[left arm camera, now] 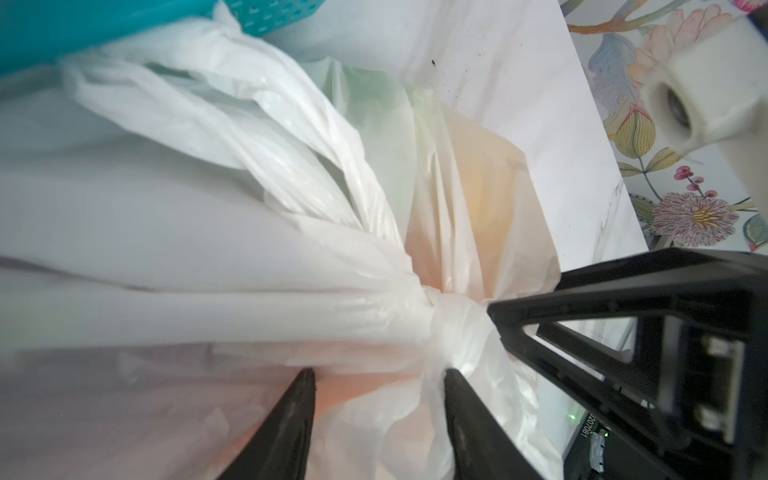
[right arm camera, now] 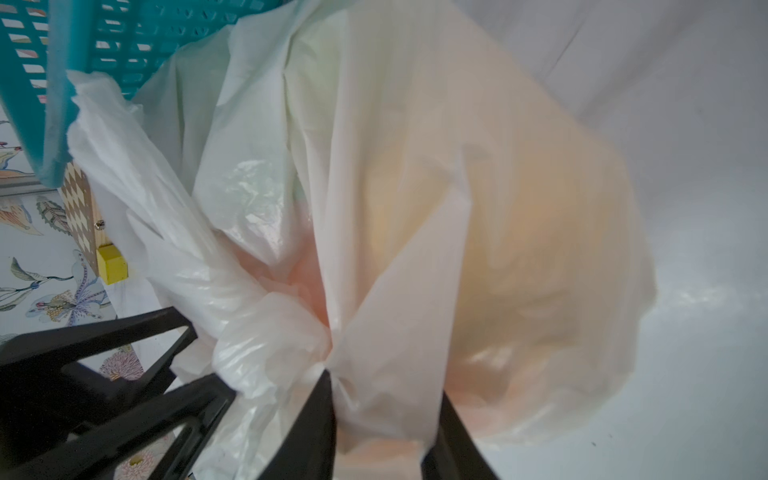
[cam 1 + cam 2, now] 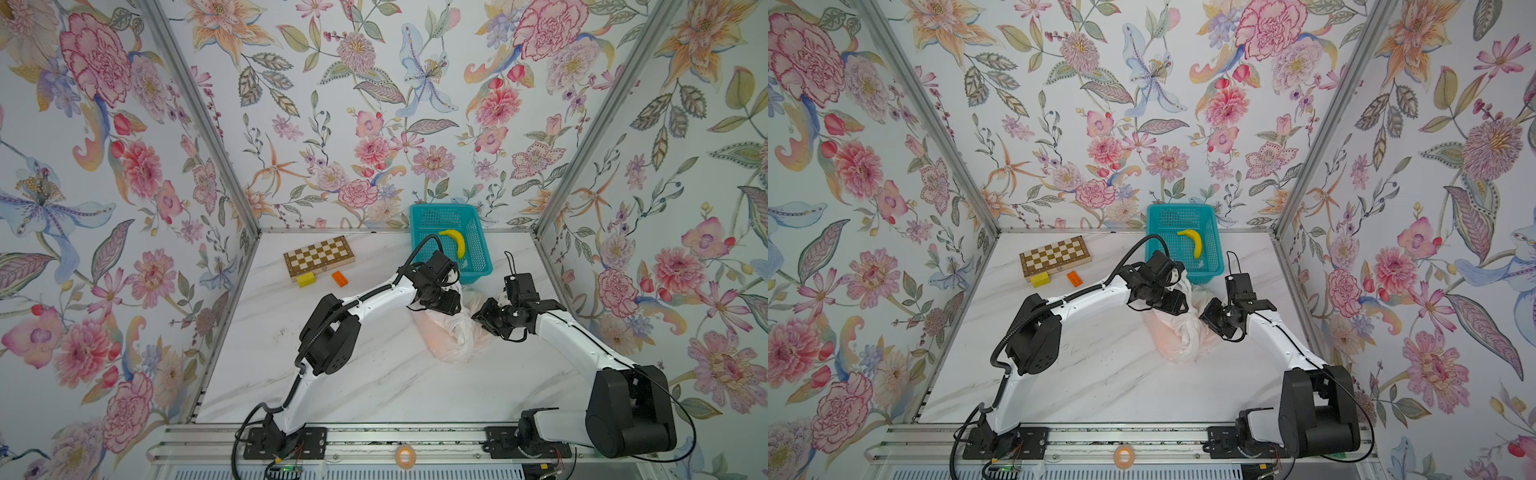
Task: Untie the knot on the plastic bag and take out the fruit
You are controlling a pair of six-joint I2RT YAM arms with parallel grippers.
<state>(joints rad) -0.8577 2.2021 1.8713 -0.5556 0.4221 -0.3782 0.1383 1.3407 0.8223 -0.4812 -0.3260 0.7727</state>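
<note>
The plastic bag (image 3: 446,338) (image 3: 1177,336) lies on the marble table in front of the basket, thin and white. Its knot (image 1: 453,318) (image 2: 257,347) is a tight twisted bunch between my two grippers. The fruit (image 2: 523,249) shows only as orange and faint green tints through the plastic. My left gripper (image 1: 379,374) (image 3: 462,311) straddles loose plastic just beside the knot, jaws apart, one fingertip (image 1: 453,376) against the bunch. My right gripper (image 2: 386,386) (image 3: 478,319) comes from the opposite side, and a fold of the bag fills the gap between its fingers.
A teal basket (image 3: 419,232) stands right behind the bag with a banana (image 3: 455,241) in it. A folded chessboard (image 3: 319,255), a yellow block (image 3: 305,280) and an orange block (image 3: 340,278) lie at the back left. Flowered walls enclose the table.
</note>
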